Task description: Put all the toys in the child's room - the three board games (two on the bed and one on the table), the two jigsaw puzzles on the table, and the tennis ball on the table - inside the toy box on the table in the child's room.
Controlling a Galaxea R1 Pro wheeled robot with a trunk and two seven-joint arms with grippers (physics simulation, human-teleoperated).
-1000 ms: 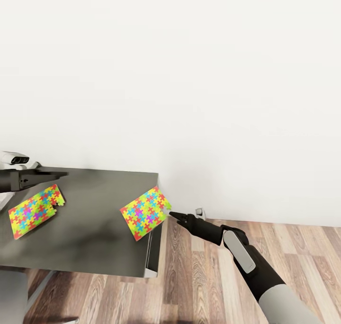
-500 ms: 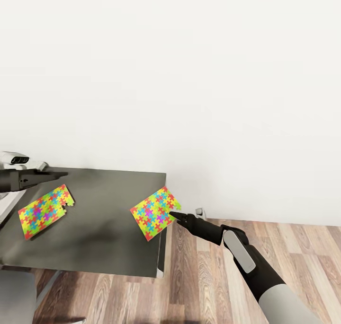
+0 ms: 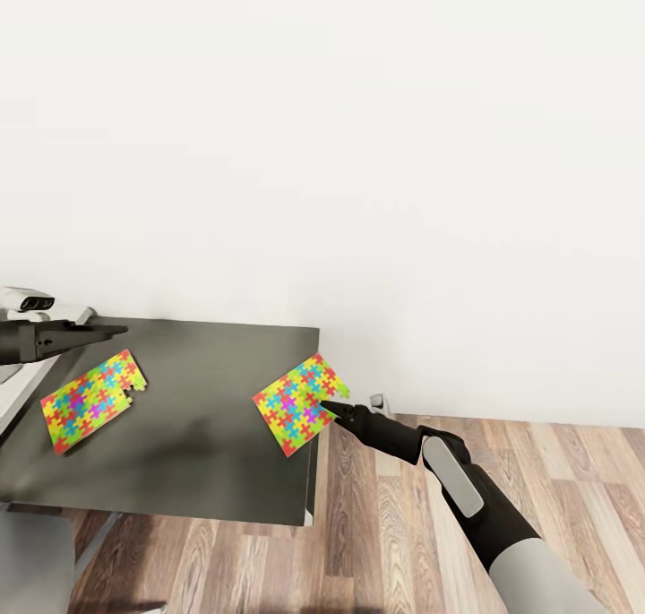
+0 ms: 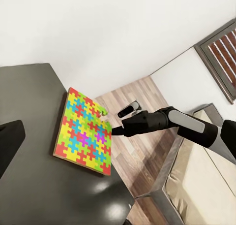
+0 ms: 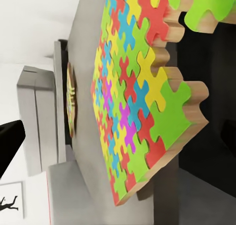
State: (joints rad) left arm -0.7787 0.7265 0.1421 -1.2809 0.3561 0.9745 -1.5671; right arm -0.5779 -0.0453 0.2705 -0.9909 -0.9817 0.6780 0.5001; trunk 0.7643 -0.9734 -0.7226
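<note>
Jigsaw puzzles, both unpacked, lie flat on the dark table (image 3: 197, 435).

One jigsaw puzzle (image 3: 300, 403) overhangs the right edge, the other (image 3: 94, 399) sits near the left edge; right gripper (image 3: 328, 408) (jaws wide open) touches the first, left gripper (image 3: 112, 331) jaws unclear.

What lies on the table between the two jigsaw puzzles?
In the head view, nothing: only bare dark grey table top lies between the left jigsaw puzzle and the right jigsaw puzzle at the table's edge.

Plain white wall (image 3: 358, 148), wood plank floor (image 3: 376, 524), beige bed (image 4: 201, 185), slatted window (image 4: 223, 52)
</note>
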